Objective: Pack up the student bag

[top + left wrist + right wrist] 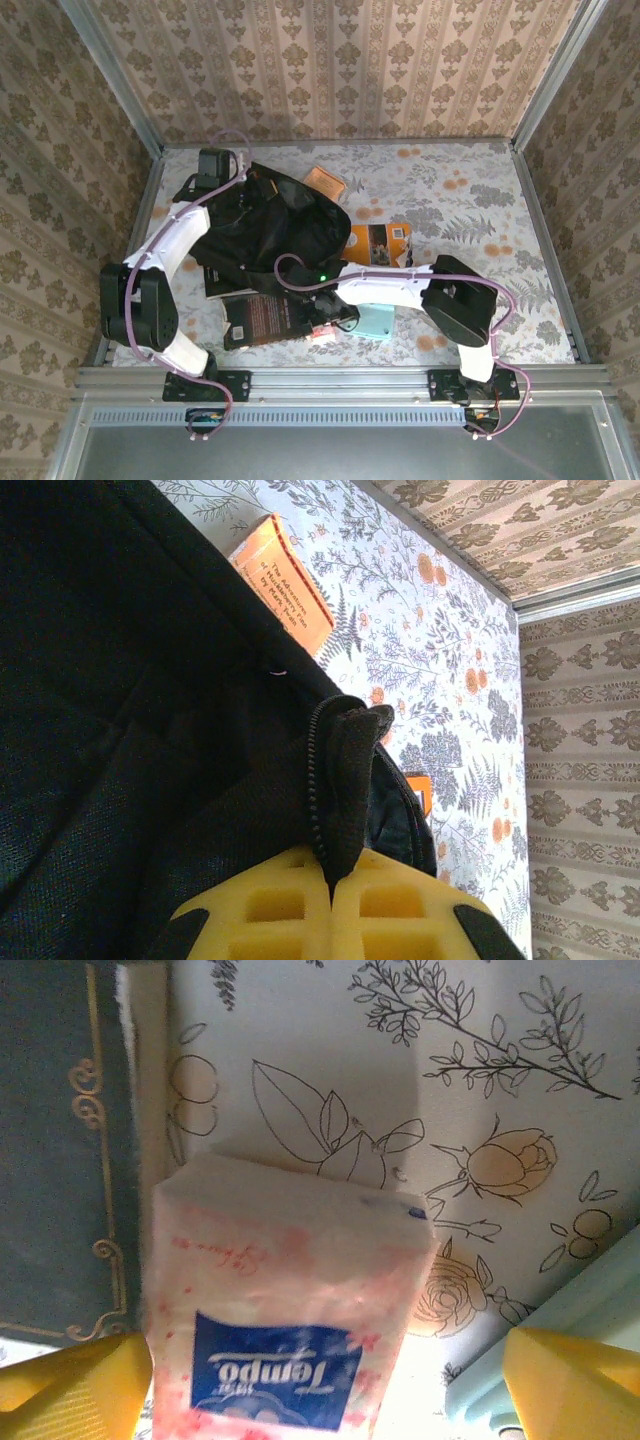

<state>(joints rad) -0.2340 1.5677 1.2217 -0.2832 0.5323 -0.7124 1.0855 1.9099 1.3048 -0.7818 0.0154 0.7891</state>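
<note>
Student bag (150, 730), rim clamped inside left gripper (333, 882)

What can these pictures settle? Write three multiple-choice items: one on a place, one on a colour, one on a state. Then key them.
1. Where is the tissue pack?
A. inside the student bag
B. between the fingers of the right gripper
C. on top of the orange book

2. What colour is the label on the tissue pack?
A. blue
B. green
C. black

3. What state is the left gripper in?
A. wide open
B. shut on a book
C. shut on the student bag's zip edge

Key:
1 B: the right wrist view shows the pack between two spread yellow fingers.
2 A: the Tempo label is blue.
3 C: the left wrist view shows the yellow fingers pinched together on black zipped fabric.
</note>
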